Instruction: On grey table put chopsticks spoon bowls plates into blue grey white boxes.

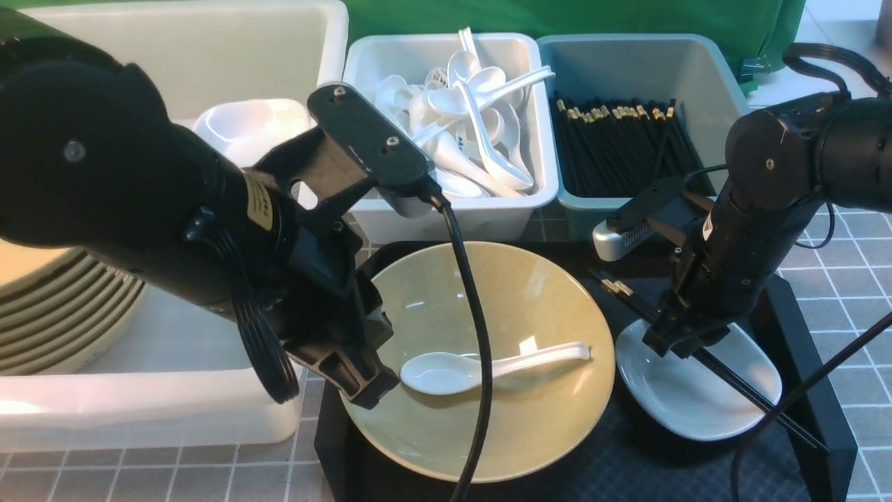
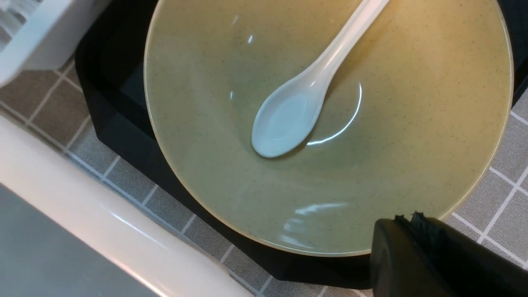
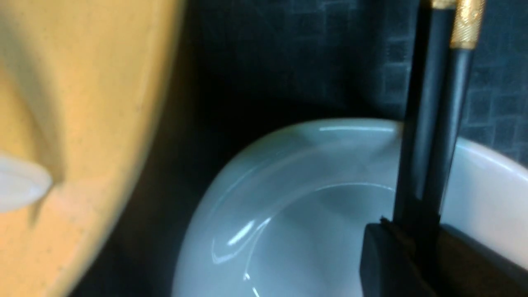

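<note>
Far left, a big white box (image 1: 139,418) sits on the grey tiled table (image 1: 850,251). It holds a stack of beige plates (image 1: 49,314) and, toward its back, a small white bowl (image 1: 244,125). The left claw (image 1: 366,390) hangs just over the left rim of a single plate (image 1: 543,418) that rests on a black tray (image 1: 627,467). Its fingers are pressed together with nothing between them. A white spoon (image 1: 446,369) lies on that plate, scoop toward the left claw and handle pointing right.

Behind the tray, a pale box (image 1: 453,216) is heaped with white spoons (image 1: 474,139). Just beside it on the right, a blue-grey box (image 1: 641,56) holds a row of black sticks (image 1: 613,146) with gold bands.

At the right end of the tray lies a second bowl (image 1: 669,397). A pair of chopsticks (image 1: 752,397) slants across it, gold ends toward the plate. The right claw (image 1: 672,341) is down over this bowl, pinching the pair nearer their gold ends.
</note>
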